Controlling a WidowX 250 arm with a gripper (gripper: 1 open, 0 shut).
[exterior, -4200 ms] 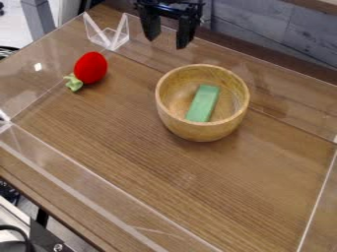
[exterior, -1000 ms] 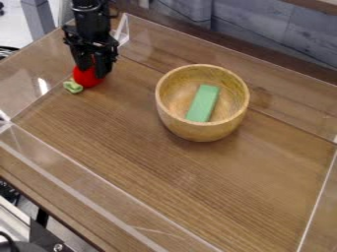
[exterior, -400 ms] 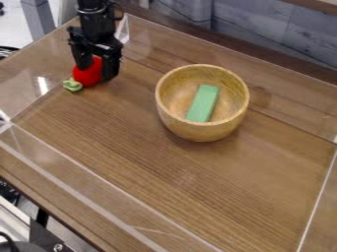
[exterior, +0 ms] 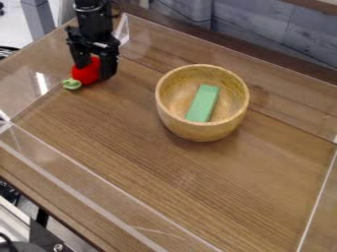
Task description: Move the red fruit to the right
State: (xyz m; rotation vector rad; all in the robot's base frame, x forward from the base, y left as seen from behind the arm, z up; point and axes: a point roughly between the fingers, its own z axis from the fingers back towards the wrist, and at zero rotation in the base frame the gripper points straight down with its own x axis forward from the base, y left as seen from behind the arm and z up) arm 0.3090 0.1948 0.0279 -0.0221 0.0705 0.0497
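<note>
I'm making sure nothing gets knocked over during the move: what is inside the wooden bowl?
A green block lies inside the wooden bowl; nothing else shows there. The patch of bowl floor beneath the block is covered, so I can't see it.

Upper left of the frame: a small, rounded toy fruit [exterior: 87,72], bright red, with a leafy stem [exterior: 71,85] in light green. Above it, a black robot gripper [exterior: 93,47], dark over its whole visible surface. Right of centre: a round wooden bowl [exterior: 172,107], pale tan to yellowish, its inside a light honey shade; within it, a flat rectangular block [exterior: 203,103] of plain muted green. Across the frame: a wooden tabletop [exterior: 145,167], warm brown, patterned with fine grain in slightly darker tones. Upper right corner: a band [exterior: 297,20] of darker brown. Lower left corner: black cables [exterior: 16,236] against a greyish background.
</note>
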